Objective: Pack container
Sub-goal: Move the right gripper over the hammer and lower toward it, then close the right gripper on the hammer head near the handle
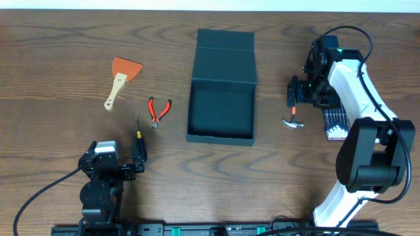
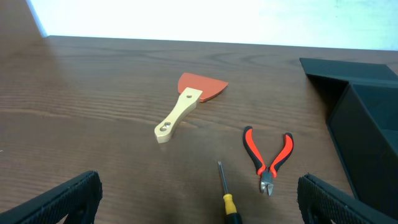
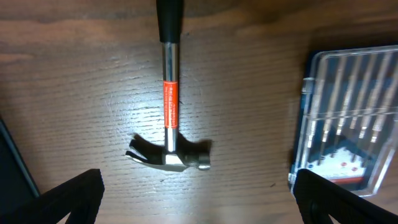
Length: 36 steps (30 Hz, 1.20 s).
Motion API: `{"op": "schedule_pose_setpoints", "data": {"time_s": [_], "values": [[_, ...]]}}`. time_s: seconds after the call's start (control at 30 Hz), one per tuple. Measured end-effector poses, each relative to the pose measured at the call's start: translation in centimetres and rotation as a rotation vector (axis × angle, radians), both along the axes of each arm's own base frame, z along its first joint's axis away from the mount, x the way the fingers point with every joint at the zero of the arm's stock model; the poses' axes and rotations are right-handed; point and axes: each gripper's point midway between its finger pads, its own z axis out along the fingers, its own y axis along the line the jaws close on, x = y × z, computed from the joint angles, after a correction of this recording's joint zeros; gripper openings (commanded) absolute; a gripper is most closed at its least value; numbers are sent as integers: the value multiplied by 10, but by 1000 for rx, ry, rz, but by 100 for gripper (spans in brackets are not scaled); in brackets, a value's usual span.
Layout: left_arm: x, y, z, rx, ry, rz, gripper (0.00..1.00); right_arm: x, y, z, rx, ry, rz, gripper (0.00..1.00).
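The container (image 1: pixel 221 134), a dark teal-black box, lies open at the table's middle with its flap lid folded back; its edge shows in the left wrist view (image 2: pixel 367 118). A small hammer (image 1: pixel 293 117) with a red band lies right of it, and it also shows in the right wrist view (image 3: pixel 169 118). My right gripper (image 1: pixel 303 92) is open above the hammer (image 3: pixel 196 199). My left gripper (image 1: pixel 138 156) is open and empty (image 2: pixel 199 202) over the handle of a yellow-black screwdriver (image 2: pixel 227 199).
Red-handled cutters (image 1: pixel 158 111) (image 2: pixel 268 157) and an orange scraper with a wooden handle (image 1: pixel 120 78) (image 2: pixel 186 106) lie left of the box. A clear blue drill-bit case (image 1: pixel 335 123) (image 3: pixel 345 121) lies right of the hammer.
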Motion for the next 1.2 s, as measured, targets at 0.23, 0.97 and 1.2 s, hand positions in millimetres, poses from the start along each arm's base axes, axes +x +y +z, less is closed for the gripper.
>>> {"op": "schedule_pose_setpoints", "data": {"time_s": [0.23, 0.97, 1.2], "values": [[0, 0, 0, 0, 0, 0, 99, -5, 6, -15, 38, 48, -1, 99], [0, 0, 0, 0, 0, 0, 99, -49, 24, -55, 60, 169, 34, 99], [0, 0, 0, 0, 0, 0, 99, -47, 24, -56, 61, 161, 43, 99]]}}
